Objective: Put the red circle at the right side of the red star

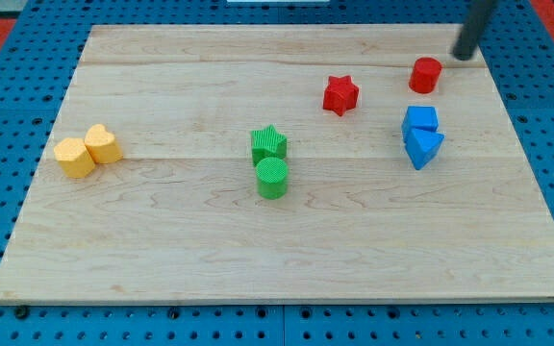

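Observation:
The red circle (425, 74) stands on the wooden board near the view's top right. The red star (339, 94) lies to its left and a little lower, with a clear gap between them. My tip (465, 55) is at the view's top right, just right of and above the red circle, close to it but apart from it.
A blue cube (419, 120) and a blue triangle (423, 146) sit touching below the red circle. A green star (268, 144) and a green circle (272, 178) sit mid-board. Two yellow blocks (88, 150) lie at the left. The board's top edge (277, 27) is near the tip.

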